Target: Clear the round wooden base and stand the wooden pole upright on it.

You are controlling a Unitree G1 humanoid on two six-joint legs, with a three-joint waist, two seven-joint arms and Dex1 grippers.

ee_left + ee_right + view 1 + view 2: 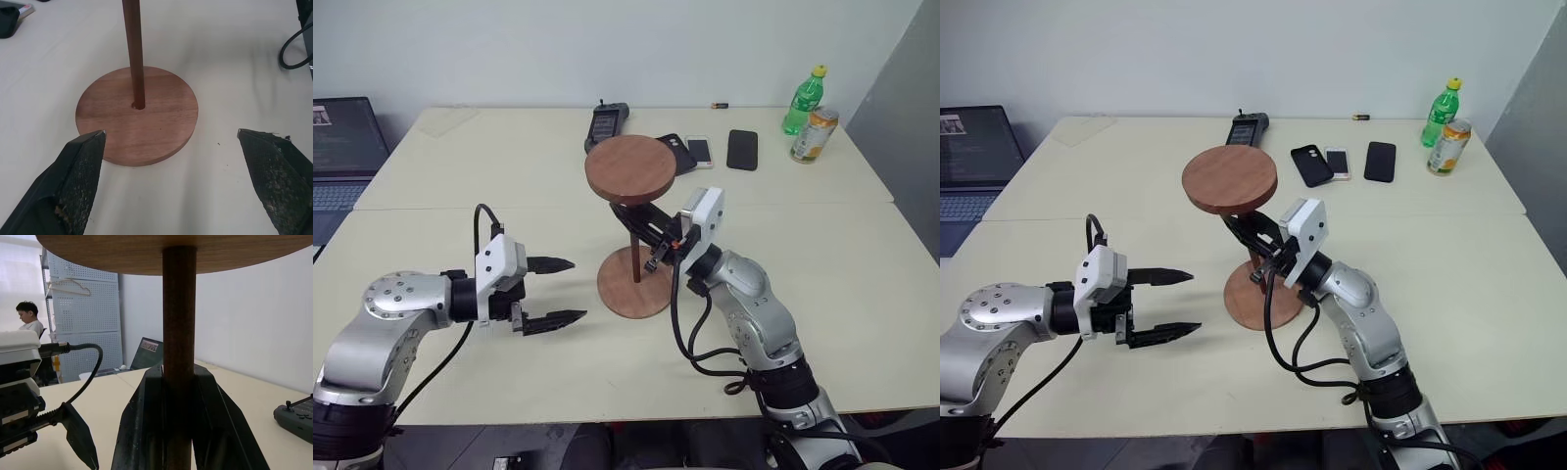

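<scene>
- Left tool [563,291] is held wide apart just beside the round wooden base [634,282], flat on the tabletop [862,284].
- Wooden pole [635,257] is clamped by the right tool [649,232], upright in the base's centre hole, disc uppermost.
- Green bottle [804,100] and can [814,134] are seen at the far corner.

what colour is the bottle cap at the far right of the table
Yellow, on the green bottle beside the can; it shows best in the left eye view.
</scene>
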